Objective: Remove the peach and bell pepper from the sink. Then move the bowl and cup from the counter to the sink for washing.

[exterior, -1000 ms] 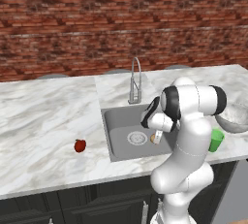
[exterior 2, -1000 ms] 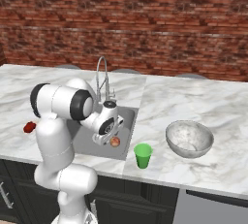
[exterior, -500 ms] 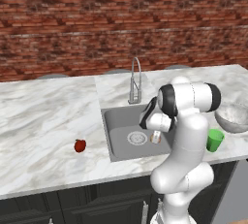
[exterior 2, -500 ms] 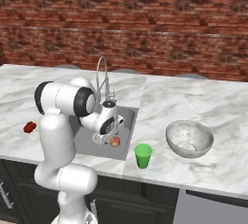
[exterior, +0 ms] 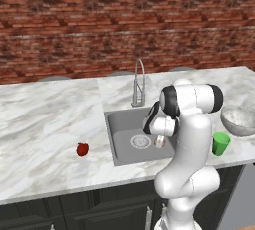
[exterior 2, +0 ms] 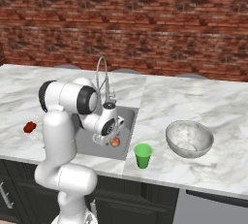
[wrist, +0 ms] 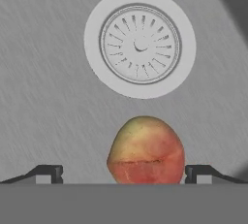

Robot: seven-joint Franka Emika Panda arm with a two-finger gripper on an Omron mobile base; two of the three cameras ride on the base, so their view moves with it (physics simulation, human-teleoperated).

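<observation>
Right now your hand [wrist: 124,172] sits low inside the sink [exterior: 122,124], fingers spread wide with the peach [wrist: 146,151] between the tips and the round drain [wrist: 140,43] just beyond it; whether the tips touch the fruit you cannot tell. Well off to one side of the hand, the bell pepper [exterior: 82,149] lies out on the surface [exterior: 45,124], while on the other side the green cup [exterior 2: 143,155] and the bowl [exterior 2: 189,138] stand near each other. Against half a second ago, the arm has barely shifted and nothing else has moved.
</observation>
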